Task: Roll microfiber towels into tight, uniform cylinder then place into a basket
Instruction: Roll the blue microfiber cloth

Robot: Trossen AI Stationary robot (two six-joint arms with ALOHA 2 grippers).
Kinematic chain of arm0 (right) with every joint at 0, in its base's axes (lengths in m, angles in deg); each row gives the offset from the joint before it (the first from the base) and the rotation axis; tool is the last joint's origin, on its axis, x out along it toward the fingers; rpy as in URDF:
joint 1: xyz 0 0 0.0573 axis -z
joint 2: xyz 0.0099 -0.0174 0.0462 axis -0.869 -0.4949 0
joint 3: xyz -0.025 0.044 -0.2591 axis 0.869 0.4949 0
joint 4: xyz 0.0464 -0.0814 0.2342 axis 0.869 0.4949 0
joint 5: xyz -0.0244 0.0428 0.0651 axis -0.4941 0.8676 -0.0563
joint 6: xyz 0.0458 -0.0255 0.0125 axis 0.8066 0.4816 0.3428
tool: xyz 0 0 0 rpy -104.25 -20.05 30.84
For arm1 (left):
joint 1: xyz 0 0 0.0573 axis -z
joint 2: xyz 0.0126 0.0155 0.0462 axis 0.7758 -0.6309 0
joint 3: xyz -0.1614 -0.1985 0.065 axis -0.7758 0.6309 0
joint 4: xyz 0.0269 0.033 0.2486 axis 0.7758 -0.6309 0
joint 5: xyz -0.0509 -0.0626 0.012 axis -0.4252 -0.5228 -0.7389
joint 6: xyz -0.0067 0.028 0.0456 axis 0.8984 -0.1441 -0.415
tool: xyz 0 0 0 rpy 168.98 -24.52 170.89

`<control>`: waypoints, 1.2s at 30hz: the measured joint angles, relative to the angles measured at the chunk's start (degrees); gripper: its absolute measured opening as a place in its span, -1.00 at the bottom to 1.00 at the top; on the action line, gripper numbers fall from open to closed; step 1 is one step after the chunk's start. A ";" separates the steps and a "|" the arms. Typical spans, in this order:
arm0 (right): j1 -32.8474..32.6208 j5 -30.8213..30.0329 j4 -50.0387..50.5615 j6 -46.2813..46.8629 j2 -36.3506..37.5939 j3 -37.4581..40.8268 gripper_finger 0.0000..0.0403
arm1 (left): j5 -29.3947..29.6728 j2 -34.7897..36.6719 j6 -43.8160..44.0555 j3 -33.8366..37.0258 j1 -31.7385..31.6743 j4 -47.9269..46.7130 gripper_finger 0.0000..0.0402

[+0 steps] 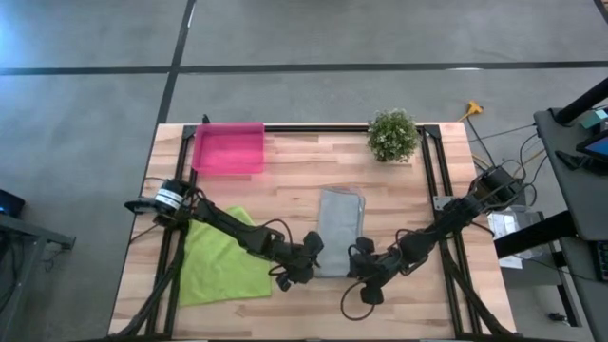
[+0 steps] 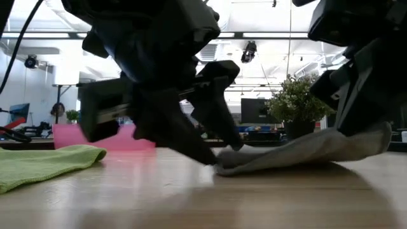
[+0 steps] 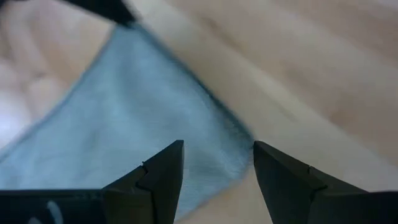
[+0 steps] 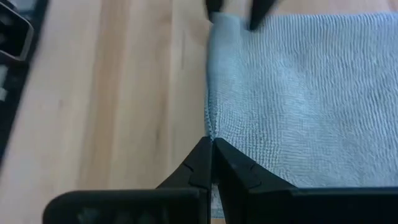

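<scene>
The grey towel (image 1: 340, 226) lies folded into a long strip at mid-table, running from near to far. My left gripper (image 3: 217, 148) is open at its near left corner (image 3: 214, 155), one finger on either side of that corner. My right gripper (image 4: 211, 149) is shut on the strip's right edge near its near end, and that side is raised (image 2: 343, 145). The lime green towel (image 1: 223, 258) lies spread flat under my left arm. The pink basket (image 1: 228, 147) stands at the far left with nothing in it. My left gripper's fingers straddle the grey towel's near left corner; whether they touch it cannot be told. My right gripper pinches the grey towel's right edge (image 4: 209, 132) between its two shut fingers, slanting down from the right. That side is lifted off the table, and the towel's left part (image 2: 248, 164) rests on the wood.
A small potted plant (image 1: 392, 135) stands at the far edge, right of centre. Black frame rails (image 1: 429, 171) run along the table's sides and back. Bare wood lies between the grey towel and the basket.
</scene>
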 joint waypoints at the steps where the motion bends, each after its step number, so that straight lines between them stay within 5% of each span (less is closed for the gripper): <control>1: 0.00 0.00 -0.58 0.10 0.00 0.00 -0.96 | 1.27 0.02 -0.57 0.05 0.00 0.23 -0.11; 17: 0.11 -1.54 -0.53 4.40 0.00 0.02 -0.96 | -3.63 0.08 -2.65 0.67 0.34 0.20 -0.11; 36: 0.09 -3.56 -3.91 10.16 0.17 0.02 -0.96 | 0.47 0.09 -2.51 2.29 0.74 0.84 -0.11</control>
